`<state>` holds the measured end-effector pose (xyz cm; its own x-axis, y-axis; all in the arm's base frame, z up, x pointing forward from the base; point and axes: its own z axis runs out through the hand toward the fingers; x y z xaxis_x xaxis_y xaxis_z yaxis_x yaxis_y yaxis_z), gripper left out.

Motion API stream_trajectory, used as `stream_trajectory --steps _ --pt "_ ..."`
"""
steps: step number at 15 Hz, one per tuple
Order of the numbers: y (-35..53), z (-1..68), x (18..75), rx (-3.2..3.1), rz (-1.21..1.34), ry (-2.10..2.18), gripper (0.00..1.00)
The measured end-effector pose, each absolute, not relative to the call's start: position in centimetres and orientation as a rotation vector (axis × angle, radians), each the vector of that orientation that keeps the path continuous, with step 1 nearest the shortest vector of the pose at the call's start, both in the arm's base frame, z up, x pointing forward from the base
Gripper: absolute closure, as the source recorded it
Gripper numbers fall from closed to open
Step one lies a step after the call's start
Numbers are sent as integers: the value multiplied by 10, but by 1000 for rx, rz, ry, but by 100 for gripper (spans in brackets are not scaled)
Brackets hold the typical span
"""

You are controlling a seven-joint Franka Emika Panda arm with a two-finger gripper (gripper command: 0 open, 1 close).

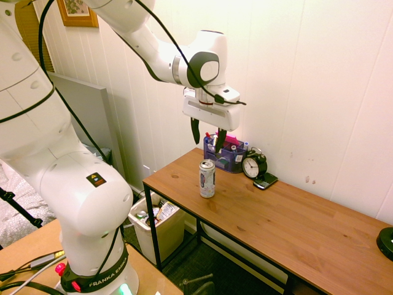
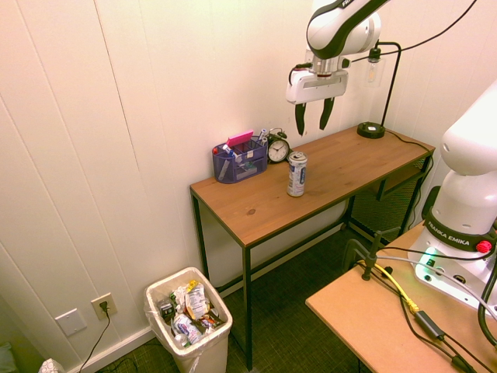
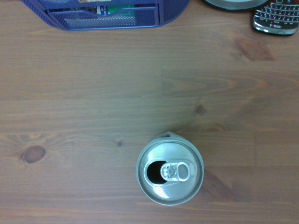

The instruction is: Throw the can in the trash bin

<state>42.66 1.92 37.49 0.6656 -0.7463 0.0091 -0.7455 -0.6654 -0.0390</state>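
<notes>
The slim silver can with a blue and white label stands upright on the wooden table, near its end. From the wrist view I look straight down on the can's opened top. My gripper hangs open well above the can, holding nothing. The off-white trash bin, with rubbish and cans inside, sits on the floor beside the table's end, below table height.
A blue organizer box, a black alarm clock and a dark phone stand behind the can by the wall. A black lamp base sits at the table's far end.
</notes>
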Motion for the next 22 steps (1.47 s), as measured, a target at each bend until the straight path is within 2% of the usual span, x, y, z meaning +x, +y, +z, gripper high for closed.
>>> stream_trajectory --steps 6,22 --pt "30 364 429 -2859 13 1264 0" --pt "71 245 488 -2952 304 1446 0"
